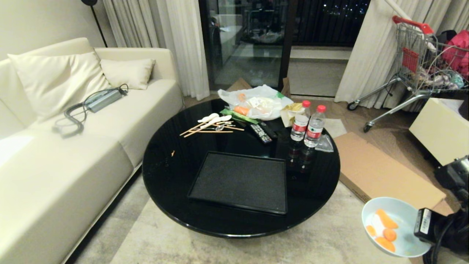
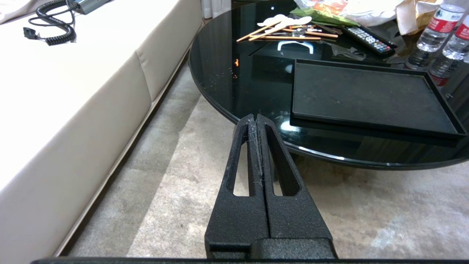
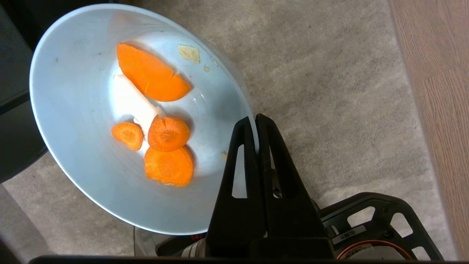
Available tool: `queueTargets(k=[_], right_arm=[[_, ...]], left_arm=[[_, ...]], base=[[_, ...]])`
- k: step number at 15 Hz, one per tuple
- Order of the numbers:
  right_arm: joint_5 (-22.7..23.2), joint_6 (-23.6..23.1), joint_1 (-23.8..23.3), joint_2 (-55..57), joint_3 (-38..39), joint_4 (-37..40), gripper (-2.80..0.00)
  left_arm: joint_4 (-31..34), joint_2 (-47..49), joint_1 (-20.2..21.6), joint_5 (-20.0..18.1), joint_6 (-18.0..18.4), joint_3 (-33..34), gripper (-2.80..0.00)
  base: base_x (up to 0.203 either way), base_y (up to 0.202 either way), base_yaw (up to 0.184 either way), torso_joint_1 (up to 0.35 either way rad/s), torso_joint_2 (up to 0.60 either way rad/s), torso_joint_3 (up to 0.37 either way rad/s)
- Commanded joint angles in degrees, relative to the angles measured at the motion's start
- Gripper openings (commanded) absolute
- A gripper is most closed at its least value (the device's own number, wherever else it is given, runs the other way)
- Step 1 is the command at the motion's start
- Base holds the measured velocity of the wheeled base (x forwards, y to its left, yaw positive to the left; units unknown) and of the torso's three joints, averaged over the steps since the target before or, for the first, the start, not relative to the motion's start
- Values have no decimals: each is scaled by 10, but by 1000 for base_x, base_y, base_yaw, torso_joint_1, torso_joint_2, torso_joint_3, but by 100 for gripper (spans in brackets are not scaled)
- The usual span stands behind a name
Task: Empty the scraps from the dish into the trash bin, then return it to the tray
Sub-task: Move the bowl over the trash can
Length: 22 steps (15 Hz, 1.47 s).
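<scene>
Head view | dish [image 1: 403, 216]: 1 | orange scraps [image 1: 385, 231]: 4 | tray [image 1: 240, 181]: 1

Matte blk slotted fingers [image 2: 242, 165], white barcode label

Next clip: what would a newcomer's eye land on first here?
The pale dish of orange scraps, pinched at its rim by the right gripper, held off the table's right edge above the rug. Then the bare black tray mid-table.
</scene>
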Motion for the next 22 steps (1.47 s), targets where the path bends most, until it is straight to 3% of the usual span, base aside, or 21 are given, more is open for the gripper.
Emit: queueTargets(k=[1,9,22], right_arm=[[-1,3,0,-5,1,3,-280],[0,5,0,-5,0,2,-280],[0,8,0,-13,2,6,-280]], left_arm=[[0,0,0,0,0,0,-280],[0,0,0,0,0,0,-280],[0,0,0,0,0,0,-280]], base=[[0,0,0,0,0,0],[1,1,-9,0,0,0],[0,9,-162,2,3,3]])
